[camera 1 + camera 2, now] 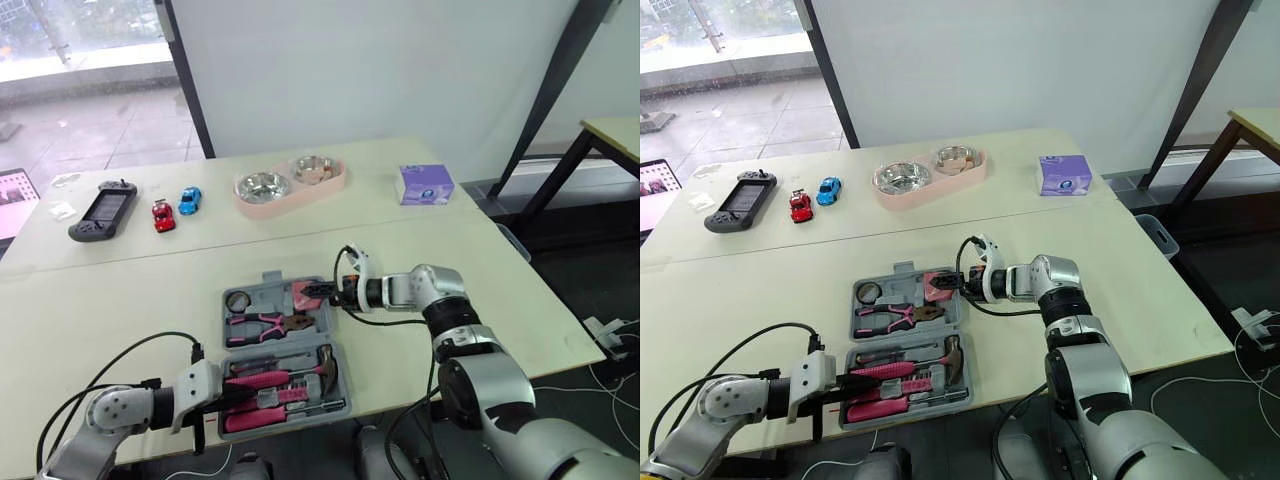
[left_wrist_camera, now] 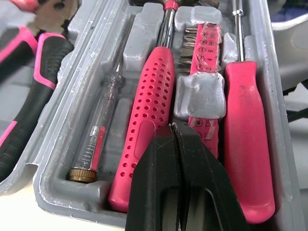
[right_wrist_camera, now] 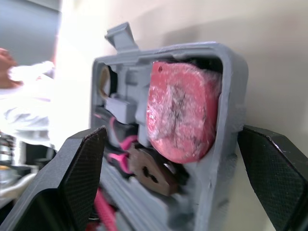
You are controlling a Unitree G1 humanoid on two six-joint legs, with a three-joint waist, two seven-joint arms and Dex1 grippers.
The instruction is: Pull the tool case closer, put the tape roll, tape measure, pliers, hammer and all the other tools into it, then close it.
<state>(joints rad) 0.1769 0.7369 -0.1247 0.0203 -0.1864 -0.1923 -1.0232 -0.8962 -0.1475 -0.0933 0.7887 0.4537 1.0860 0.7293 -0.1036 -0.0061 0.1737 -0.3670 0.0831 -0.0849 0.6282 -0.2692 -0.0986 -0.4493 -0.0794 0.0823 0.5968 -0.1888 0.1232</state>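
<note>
From the head views, the grey moulded-plastic tool case lies open near the table's front edge, tools bedded in both halves. I'd judge it stiff, heavy with steel and apt to slide, best folded by the far half's outer rim. The left wrist view has the left gripper pinched closed and empty over a pink perforated-handle hammer. In the right wrist view, the right gripper is spread wide, straddling the case end by the pink tape measure.

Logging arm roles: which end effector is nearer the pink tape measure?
Right. The right end effector, open, straddles the tool case corner holding the tape measure; the left end effector, shut, is over pink handles in the other half.
</note>
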